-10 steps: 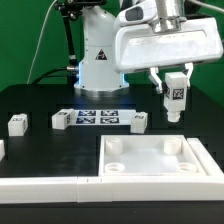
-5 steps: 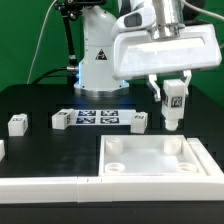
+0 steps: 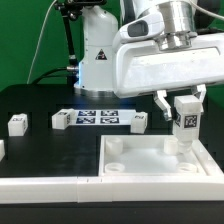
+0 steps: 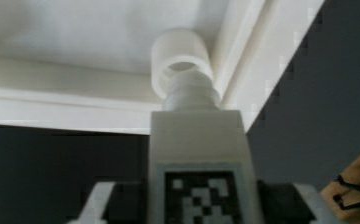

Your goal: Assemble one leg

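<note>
The black table (image 3: 30, 100) carried the large white tabletop panel (image 3: 150, 172) at the front, with the marker board (image 3: 98, 117) behind it. The gripper (image 3: 185, 104) hung over the panel's near corner on the exterior view's right, jaws pinching the leg (image 3: 186, 118) upright, its lower end at the round corner hole (image 4: 182, 68). A spare leg (image 3: 138, 121) lay just beside the marker board

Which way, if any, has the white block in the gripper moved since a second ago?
Yes. The leg, held in the gripper, moved down and toward the exterior view's right, away from the marker board, now above the tabletop.
</note>
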`<state>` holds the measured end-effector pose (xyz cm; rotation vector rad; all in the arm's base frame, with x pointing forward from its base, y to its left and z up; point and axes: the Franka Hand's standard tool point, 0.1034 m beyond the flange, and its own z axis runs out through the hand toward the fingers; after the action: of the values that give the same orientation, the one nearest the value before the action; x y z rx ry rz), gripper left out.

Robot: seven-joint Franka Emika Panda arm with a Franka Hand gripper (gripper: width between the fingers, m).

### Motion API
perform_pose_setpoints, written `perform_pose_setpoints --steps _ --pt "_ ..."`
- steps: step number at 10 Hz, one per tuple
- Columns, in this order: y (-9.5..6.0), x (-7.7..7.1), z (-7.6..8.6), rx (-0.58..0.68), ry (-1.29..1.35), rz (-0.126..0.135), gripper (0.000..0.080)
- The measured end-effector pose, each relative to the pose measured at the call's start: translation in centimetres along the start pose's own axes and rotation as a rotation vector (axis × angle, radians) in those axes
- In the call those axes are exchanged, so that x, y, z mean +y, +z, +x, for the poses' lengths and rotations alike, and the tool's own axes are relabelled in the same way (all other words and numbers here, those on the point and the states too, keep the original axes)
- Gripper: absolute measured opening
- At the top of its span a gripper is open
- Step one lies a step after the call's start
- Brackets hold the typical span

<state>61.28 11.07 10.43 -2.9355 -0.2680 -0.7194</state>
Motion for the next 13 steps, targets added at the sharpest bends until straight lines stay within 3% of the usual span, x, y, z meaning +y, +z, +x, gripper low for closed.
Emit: perform_pose_setpoints --steps 4,9,13 --pt "0.1 0.0 -0.2 -0.003 0.000 0.001 0.0290" --pt "2.1 0.7 -0.2 -0.012 0.000 0.002 0.0290" --pt "3.0 0.4 -0.6 0.016 -0.002 -0.001 0.0290"
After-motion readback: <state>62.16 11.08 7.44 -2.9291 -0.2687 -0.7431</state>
